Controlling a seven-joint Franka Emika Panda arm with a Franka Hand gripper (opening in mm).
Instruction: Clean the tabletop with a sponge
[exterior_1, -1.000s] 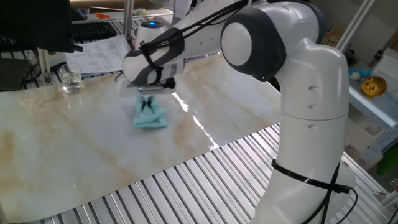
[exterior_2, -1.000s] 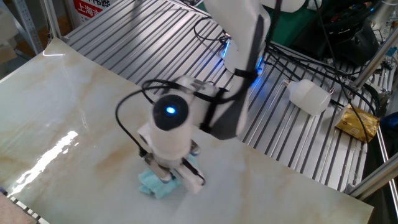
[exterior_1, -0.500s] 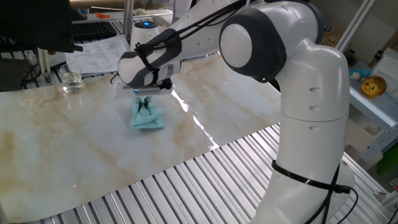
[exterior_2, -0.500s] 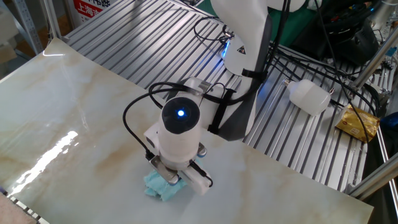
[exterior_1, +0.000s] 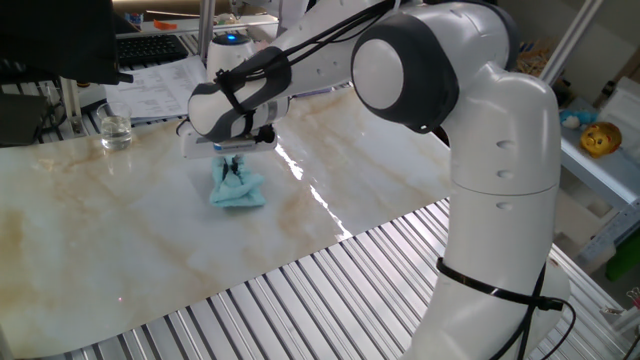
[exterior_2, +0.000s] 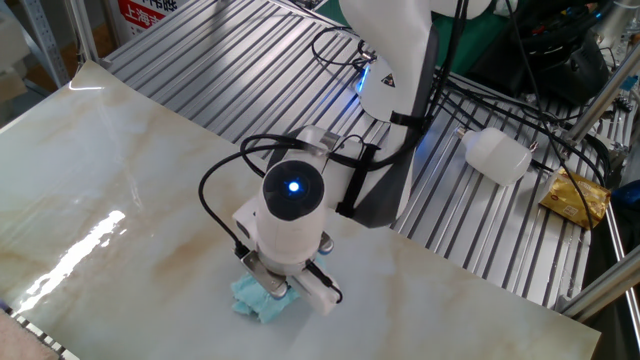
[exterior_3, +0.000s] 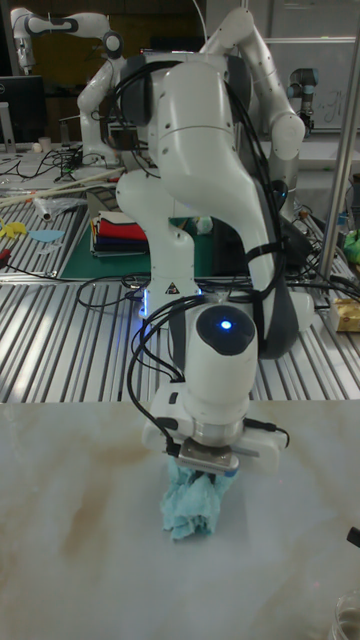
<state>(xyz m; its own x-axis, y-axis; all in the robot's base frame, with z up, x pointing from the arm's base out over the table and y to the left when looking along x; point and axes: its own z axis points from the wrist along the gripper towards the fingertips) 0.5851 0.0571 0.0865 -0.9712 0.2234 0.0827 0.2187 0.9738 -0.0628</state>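
Pale blue and crumpled, the sponge (exterior_1: 237, 190) looks more like a soft cloth, and you have it bunched under the gripper (exterior_1: 234, 163), whose 2 fingers pinch its peak. Held from the top like this, the loose lower folds spread onto the tabletop (exterior_1: 120, 240), so pushing the wrist sideways should drag them across the surface; that is my reading of why you grip it so.

In the tall fixed view the sponge (exterior_3: 194, 502) hangs straight below the gripper (exterior_3: 205, 470) and touches the tabletop (exterior_3: 70, 520).

In the other fixed view the gripper (exterior_2: 272, 288) hides part of the sponge (exterior_2: 256, 300), much of it showing on the tabletop (exterior_2: 110, 190). Faint brown streaks lie beside it.

Farther back, a glass jar (exterior_1: 115, 131) stands well apart, near the far edge.
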